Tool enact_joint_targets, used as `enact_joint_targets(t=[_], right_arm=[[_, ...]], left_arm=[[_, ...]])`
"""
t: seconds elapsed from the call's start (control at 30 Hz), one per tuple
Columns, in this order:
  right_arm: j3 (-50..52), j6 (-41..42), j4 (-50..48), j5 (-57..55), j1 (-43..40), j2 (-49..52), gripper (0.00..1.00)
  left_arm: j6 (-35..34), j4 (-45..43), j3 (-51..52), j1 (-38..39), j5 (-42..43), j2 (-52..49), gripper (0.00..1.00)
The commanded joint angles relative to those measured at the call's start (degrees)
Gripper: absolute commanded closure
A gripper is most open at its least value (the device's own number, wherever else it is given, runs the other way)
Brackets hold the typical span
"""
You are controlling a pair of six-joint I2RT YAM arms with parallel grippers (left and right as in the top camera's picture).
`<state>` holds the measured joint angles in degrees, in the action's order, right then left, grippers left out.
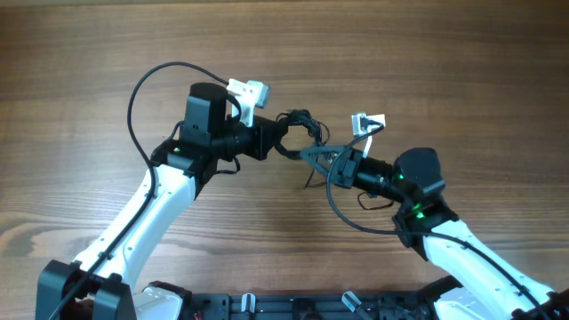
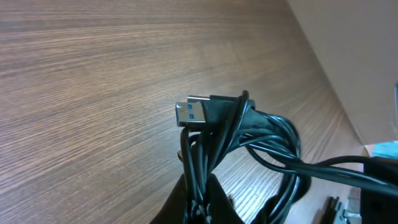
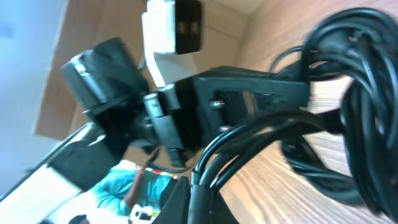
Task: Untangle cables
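Left gripper [image 1: 277, 140] clamped on the cables [image 1: 300, 124], right gripper [image 1: 318, 158] pinching strands too. Bunch held between both tips, closer to the left fingers, strands running arm to arm. USB plug [image 2: 193, 113] sticks out free.

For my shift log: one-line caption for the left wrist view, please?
Left gripper pinches bunched black cables over the wood table, blue USB plug protruding.
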<state>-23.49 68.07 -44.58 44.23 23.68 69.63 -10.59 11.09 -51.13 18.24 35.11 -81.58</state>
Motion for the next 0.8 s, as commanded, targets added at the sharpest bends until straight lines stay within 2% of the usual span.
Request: enact_joint_targets(t=[0.0, 0.07, 0.17, 0.33, 0.43, 0.63, 0.77], right_arm=[[-1.27, 2.38, -2.95, 1.62, -0.52, -1.38, 0.95], [-1.27, 0.94, -2.86, 0.59, -0.52, -1.38, 0.95], [-1.27, -8.79, 1.11, 0.59, -0.52, -1.38, 0.95], [-1.27, -12.31, 11.06, 1.18, -0.50, -1.38, 0.95], [-1.27, -14.14, 13.84, 1.53, -0.50, -1.38, 0.95], [-1.27, -13.53, 13.68, -1.49, -0.52, -1.38, 0.95], [-1.27, -5.01, 10.69, -5.46, -0.52, -1.38, 0.95]], left_arm=[[1.11, 0.33, -0.31, -0.35, 0.44, -0.26, 0.96], [0.74, 0.33, -0.31, -0.35, 2.23, -0.24, 0.96], [0.76, 0.02, -0.31, -0.35, 7.23, -0.24, 0.96], [0.76, -5.22, -0.31, -0.35, 16.35, -0.24, 0.96], [1.18, -7.08, -0.31, -0.35, 17.38, -0.24, 0.96], [3.61, -6.97, -0.31, -0.35, 17.86, -0.24, 0.96], [7.63, -6.34, -0.31, -0.35, 24.46, -0.24, 0.96]])
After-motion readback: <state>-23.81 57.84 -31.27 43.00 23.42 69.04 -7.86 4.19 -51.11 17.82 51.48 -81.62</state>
